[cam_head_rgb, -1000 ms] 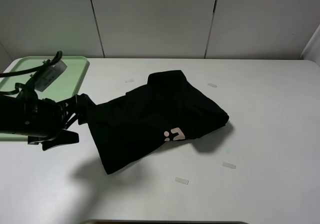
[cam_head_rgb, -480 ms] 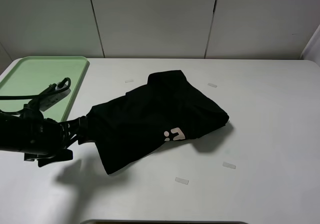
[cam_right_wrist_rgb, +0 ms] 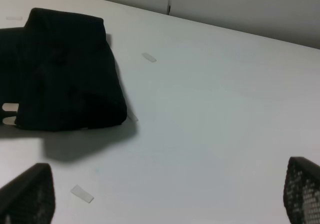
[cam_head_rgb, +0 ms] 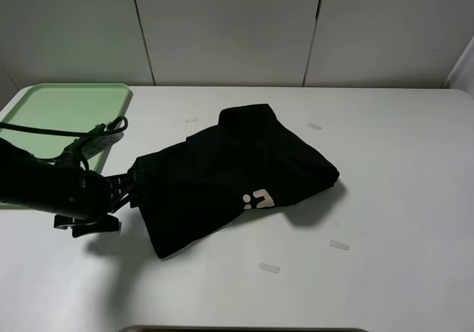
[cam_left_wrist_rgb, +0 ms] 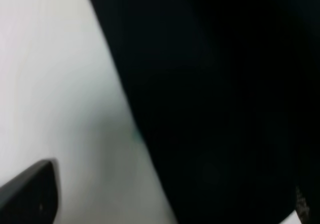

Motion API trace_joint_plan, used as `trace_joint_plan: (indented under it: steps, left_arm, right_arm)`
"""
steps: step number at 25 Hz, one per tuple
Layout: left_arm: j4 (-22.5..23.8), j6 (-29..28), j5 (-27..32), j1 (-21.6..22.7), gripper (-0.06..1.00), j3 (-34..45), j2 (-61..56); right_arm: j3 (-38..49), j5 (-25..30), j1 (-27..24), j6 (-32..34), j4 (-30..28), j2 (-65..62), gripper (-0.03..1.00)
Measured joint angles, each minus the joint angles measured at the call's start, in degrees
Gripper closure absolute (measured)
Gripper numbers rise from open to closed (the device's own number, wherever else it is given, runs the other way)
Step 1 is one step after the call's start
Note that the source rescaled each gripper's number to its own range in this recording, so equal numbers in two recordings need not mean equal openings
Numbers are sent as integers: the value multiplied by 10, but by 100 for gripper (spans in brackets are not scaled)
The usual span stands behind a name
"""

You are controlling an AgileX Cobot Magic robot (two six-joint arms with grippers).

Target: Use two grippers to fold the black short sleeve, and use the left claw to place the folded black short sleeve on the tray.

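plainly the folding is done, judging by how the black short sleeve (cam_head_rgb: 237,165) lies as a thick bundle around the middle of the table (cam_head_rgb: 400,198), a scrap of pale lettering (cam_head_rgb: 258,198) showing on its near side and a few bits of clear tape (cam_head_rgb: 339,244) lying around it; the step in hand looks like the pickup for the carry to the tray (cam_head_rgb: 44,110), which sits bare at the far left corner of the table, not far from the bundle's left end; the left gripper (cam_head_rgb: 117,201) is low at that left end, jaws spread wide; its own camera shows cloth filling most of the space between them, with one finger (cam_left_wrist_rgb: 30,194) apart from the fabric over bare table, so nothing is pinched yet; the right gripper (cam_right_wrist_rgb: 160,196) stands off beyond the bundle's right side, jaws as wide as they go and empty, out of sight in the high view; next, i would judge, the left jaws need to slide further onto the edge so they take every folded layer, then close firmly; catching only the top layer could let the bundle unfold when lifted; the path to the tray is short and looks unobstructed.
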Motion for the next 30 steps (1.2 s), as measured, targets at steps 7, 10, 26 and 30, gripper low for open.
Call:
trace_joint_plan:
  steps: [7,10,26,30]
  left_arm:
    - [-1,0,11,0,3,-54,47]
    - [-5,0,40,-6,4,-79,77]
    - [-4,0,92,-40,94,-122,155]
    - [43,-4,115,-25,94,-121,153]
  right_arm:
    - [0,0,0,0,0,0,-3]
    - [0,0,0,0,0,0,-3]
    - [0,0,0,0,0,0,-3]
    - [0,0,0,0,0,0,-3]
